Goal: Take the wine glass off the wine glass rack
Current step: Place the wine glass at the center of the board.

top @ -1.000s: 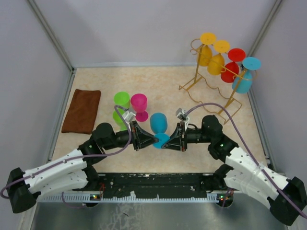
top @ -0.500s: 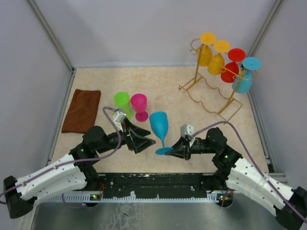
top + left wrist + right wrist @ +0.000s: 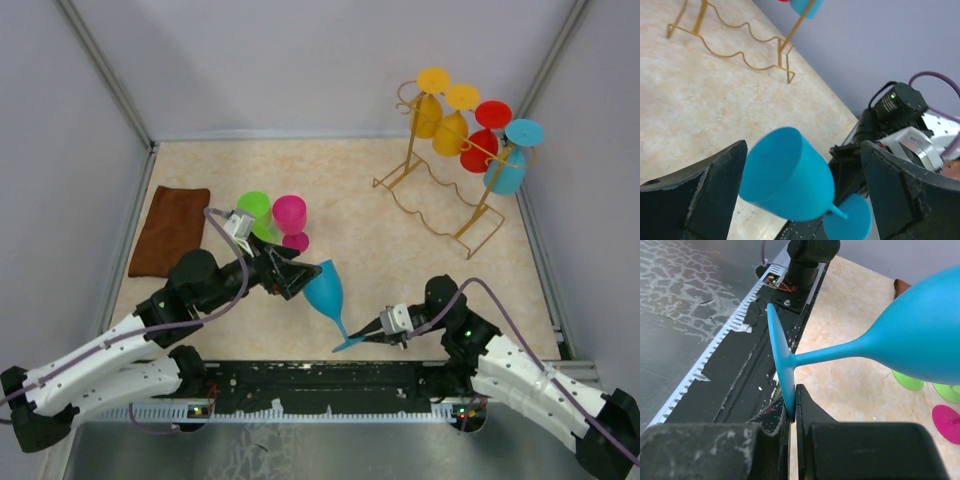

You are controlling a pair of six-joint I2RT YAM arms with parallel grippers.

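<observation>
Plain grey-lilac walls (image 3: 330,60) on three sides; beige marbled tabletop (image 3: 340,200); even, soft light throughout.

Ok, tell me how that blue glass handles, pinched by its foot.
Blue glass probably light: the right tool carries it tilted by the foot's edge alone. Likely to pivot in that thin pinch. Narrow stem, wide bowl: probably tips easily once stood.
</observation>
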